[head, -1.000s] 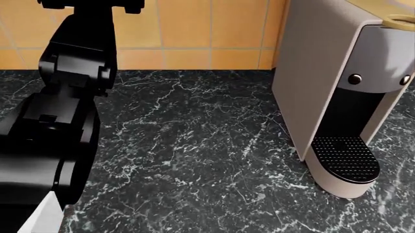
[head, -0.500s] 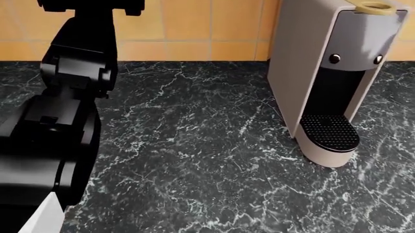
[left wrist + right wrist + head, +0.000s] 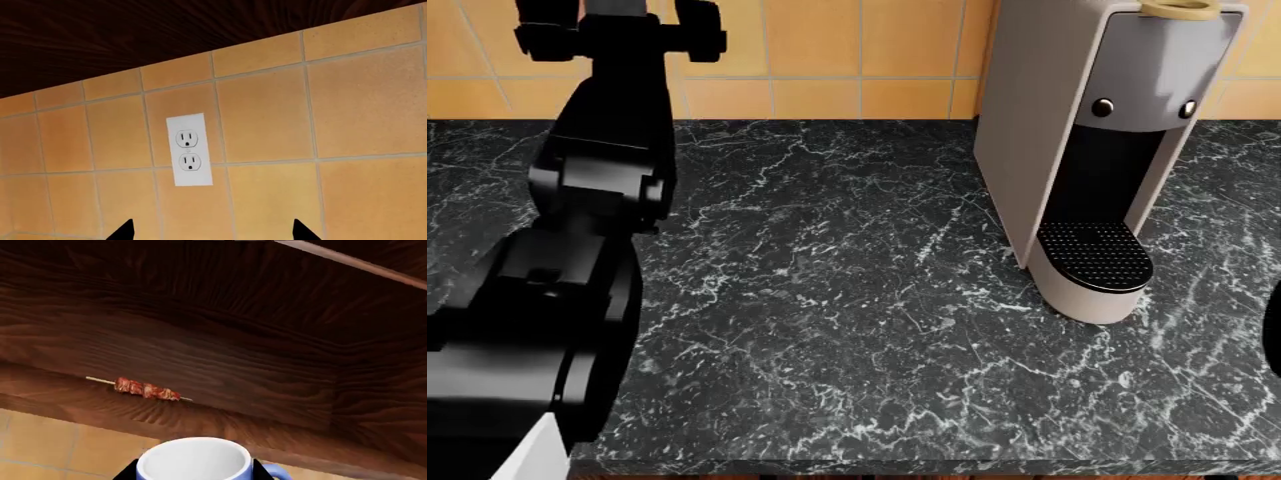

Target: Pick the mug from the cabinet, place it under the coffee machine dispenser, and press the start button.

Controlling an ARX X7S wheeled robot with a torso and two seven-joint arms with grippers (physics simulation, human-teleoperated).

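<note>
The blue mug [image 3: 193, 460] with a white inside shows only in the right wrist view, upright between my right gripper's [image 3: 195, 473] black fingers [image 3: 129, 473], which are shut on its sides. It is held in the air just in front of the open wooden cabinet [image 3: 220, 340]. The off-white coffee machine [image 3: 1044, 100] stands at the counter's back right; its black perforated drip tray [image 3: 1094, 256] is bare. My left gripper [image 3: 213, 233] is open and empty, facing the tiled wall. My left arm [image 3: 594, 200] rises at the left.
A meat skewer [image 3: 141, 388] lies on the cabinet shelf. A white wall outlet [image 3: 189, 150] sits on the orange tiles. Two round buttons [image 3: 1104, 106] are on the machine's grey front. The black marble counter [image 3: 827, 300] ends at its front edge near me.
The head view has pulled back and tilted: the coffee machine now looks smaller and higher in the picture, and the counter's front edge has come into view. The left arm keeps its raised pose.
</note>
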